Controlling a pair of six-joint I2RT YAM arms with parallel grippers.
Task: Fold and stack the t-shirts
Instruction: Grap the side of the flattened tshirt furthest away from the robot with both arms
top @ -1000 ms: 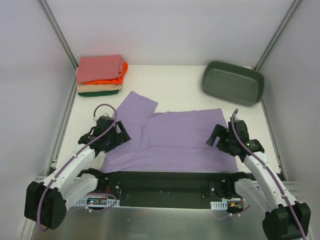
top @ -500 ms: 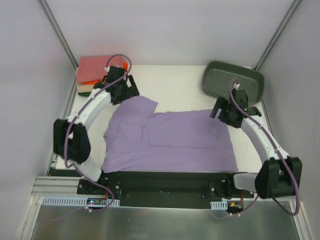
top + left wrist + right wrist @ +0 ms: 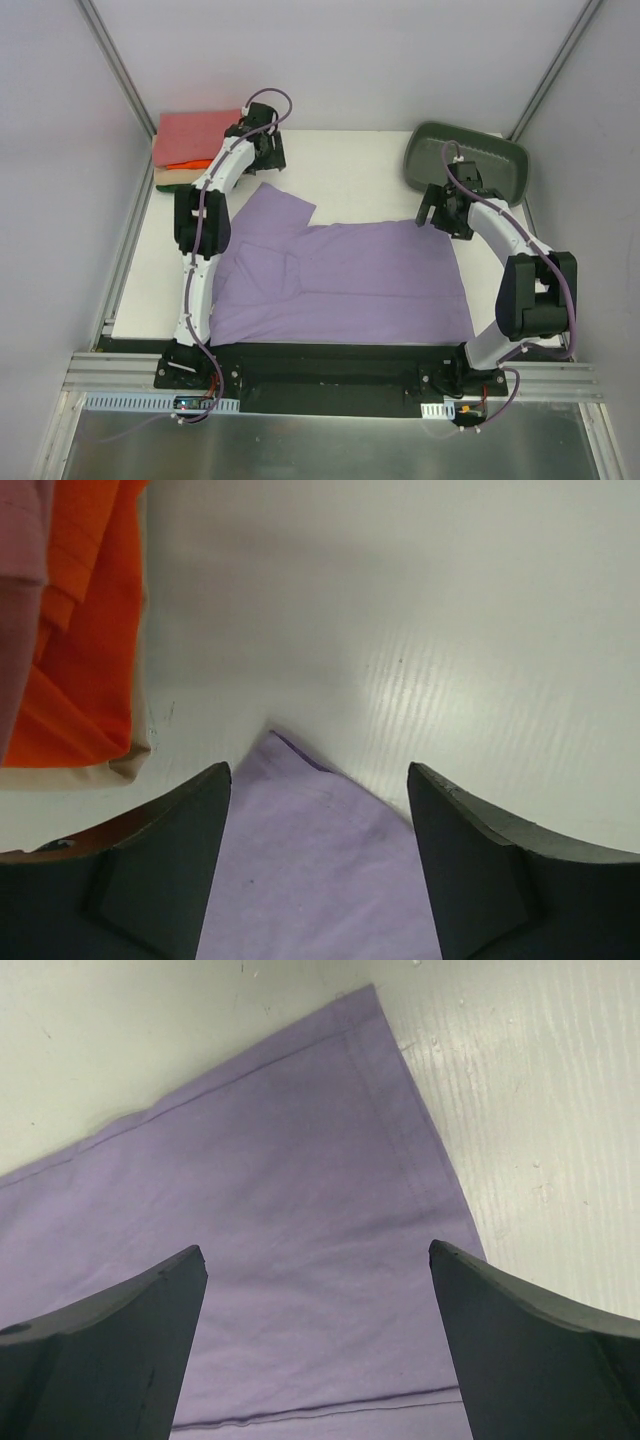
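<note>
A lavender t-shirt (image 3: 345, 275) lies spread flat on the white table, with one sleeve pointing to the far left. My left gripper (image 3: 265, 168) is open over the far tip of that sleeve; in the left wrist view (image 3: 318, 770) the sleeve corner (image 3: 305, 870) lies between the fingers. My right gripper (image 3: 436, 208) is open over the shirt's far right corner; the right wrist view (image 3: 315, 1250) shows the hemmed corner (image 3: 300, 1160) below it. A stack of folded t-shirts (image 3: 200, 142), salmon-pink on top, then orange, tan and dark green, sits at the back left, and its orange layer (image 3: 80, 630) shows in the left wrist view.
A grey-green plastic tub (image 3: 466, 165) stands at the back right, just behind the right gripper. Grey walls with metal frame posts close in the table on three sides. The black base rail (image 3: 330, 360) runs along the near edge.
Both arms have reached from the near side to the far side: the left to the sleeve tip by the stack, the right to the shirt's far right corner. The shirt has stayed in place.
</note>
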